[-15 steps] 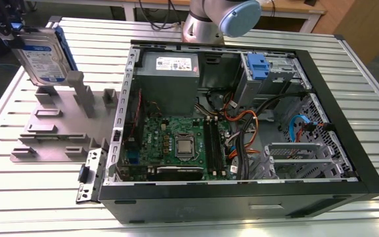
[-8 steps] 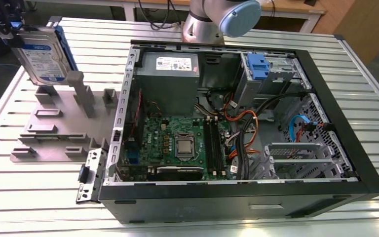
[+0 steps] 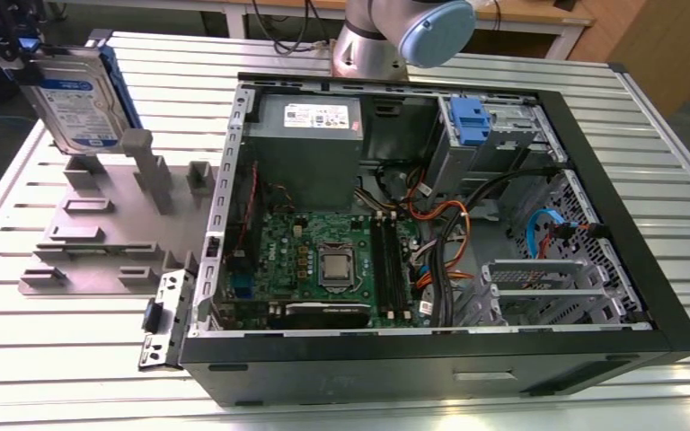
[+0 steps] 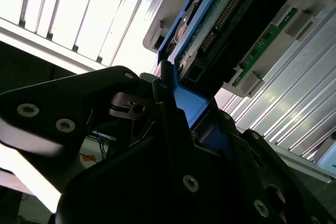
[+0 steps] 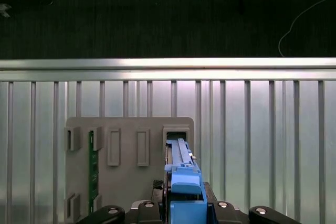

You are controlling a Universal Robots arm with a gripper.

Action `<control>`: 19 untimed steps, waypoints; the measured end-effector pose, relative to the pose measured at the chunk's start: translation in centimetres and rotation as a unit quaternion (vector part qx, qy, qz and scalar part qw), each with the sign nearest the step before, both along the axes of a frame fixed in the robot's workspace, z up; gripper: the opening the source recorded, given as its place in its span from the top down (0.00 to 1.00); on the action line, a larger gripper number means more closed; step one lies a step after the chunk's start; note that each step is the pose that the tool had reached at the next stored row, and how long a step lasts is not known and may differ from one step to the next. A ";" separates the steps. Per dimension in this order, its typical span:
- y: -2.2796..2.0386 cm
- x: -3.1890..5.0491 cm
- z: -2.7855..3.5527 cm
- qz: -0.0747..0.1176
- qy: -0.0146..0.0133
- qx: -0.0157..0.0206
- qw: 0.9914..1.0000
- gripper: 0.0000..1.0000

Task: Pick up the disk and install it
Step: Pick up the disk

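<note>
The disk (image 3: 75, 103), a silver drive with a white-and-blue label in a blue carrier frame, stands upright at the exterior view's upper left. My gripper (image 3: 24, 54) is shut on its upper end. Its lower end sits at a slot of the grey holder fixture (image 3: 105, 224); I cannot tell whether it still rests in it. In the first wrist view the blue carrier edge (image 5: 184, 179) runs from between my fingers (image 5: 110, 213) toward the fixture's slot (image 5: 177, 132). The second wrist view shows the disk's green circuit side (image 4: 210, 30) and the blue frame (image 4: 189, 103) clamped in the black gripper (image 4: 178, 111).
An open computer case (image 3: 632, 224) lies on the slatted metal table (image 3: 668, 117), to the exterior view's right of the fixture. Inside are a grey power supply (image 3: 309, 117), a blue drive bay (image 3: 471, 121) and the motherboard (image 3: 321, 260). The arm's base (image 3: 399, 36) stands behind the case. A green board (image 5: 93, 166) stands in another fixture slot.
</note>
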State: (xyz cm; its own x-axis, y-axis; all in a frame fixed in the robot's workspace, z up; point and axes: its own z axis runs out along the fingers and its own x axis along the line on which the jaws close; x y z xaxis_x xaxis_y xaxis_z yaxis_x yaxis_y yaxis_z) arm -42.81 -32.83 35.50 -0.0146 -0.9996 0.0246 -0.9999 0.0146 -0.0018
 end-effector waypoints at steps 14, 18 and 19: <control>0.00 0.03 0.24 0.000 0.000 0.000 1.000 0.64; 0.00 0.04 0.32 0.000 0.000 0.000 1.000 0.64; 0.00 0.04 0.37 0.000 0.000 0.000 1.000 0.64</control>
